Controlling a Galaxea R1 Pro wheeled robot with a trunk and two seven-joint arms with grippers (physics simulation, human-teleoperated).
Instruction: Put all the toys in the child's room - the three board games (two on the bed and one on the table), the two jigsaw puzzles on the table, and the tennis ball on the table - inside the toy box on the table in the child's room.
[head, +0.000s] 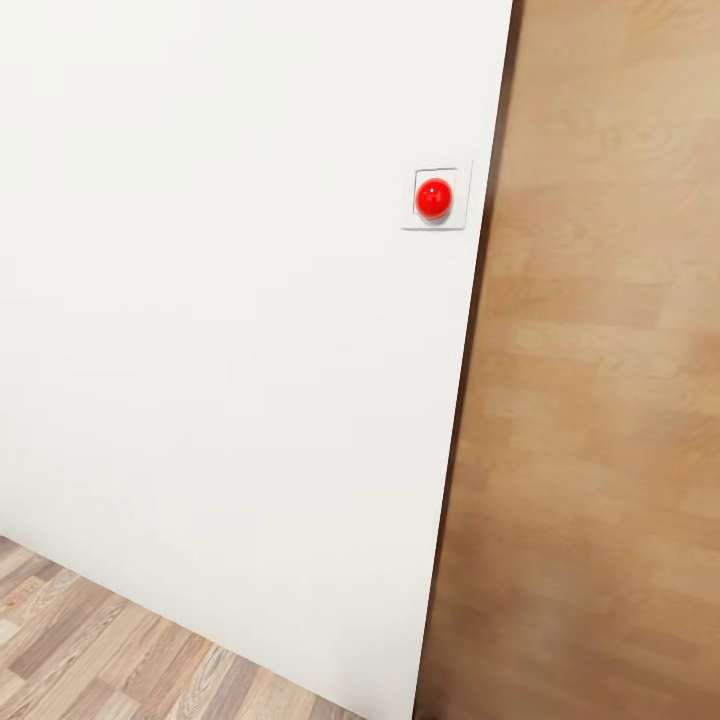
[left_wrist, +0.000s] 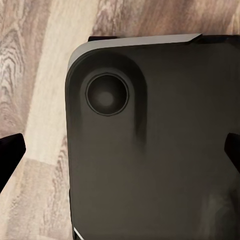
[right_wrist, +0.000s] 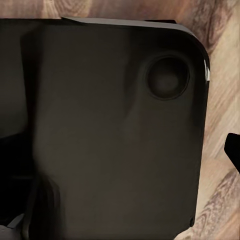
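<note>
The board games, jigsaw puzzles, tennis ball, toy box, table and bed are out of view. My left gripper (left_wrist: 122, 155) hangs open over the dark body of my own base (left_wrist: 165, 125), its black fingertips (left_wrist: 10, 152) at the frame's two edges with nothing between them. My right gripper (right_wrist: 120, 155) is open too, over the same dark base (right_wrist: 110, 130). One black fingertip (right_wrist: 234, 150) of the right gripper shows against the wood floor; the other is lost against the dark base.
Close ahead in the head view stands a white wall (head: 220, 300) carrying a red round button (head: 434, 198) on a small white plate. A brown wooden panel (head: 600, 400) adjoins it on the right. Wood plank floor (head: 100, 640) shows at the lower left.
</note>
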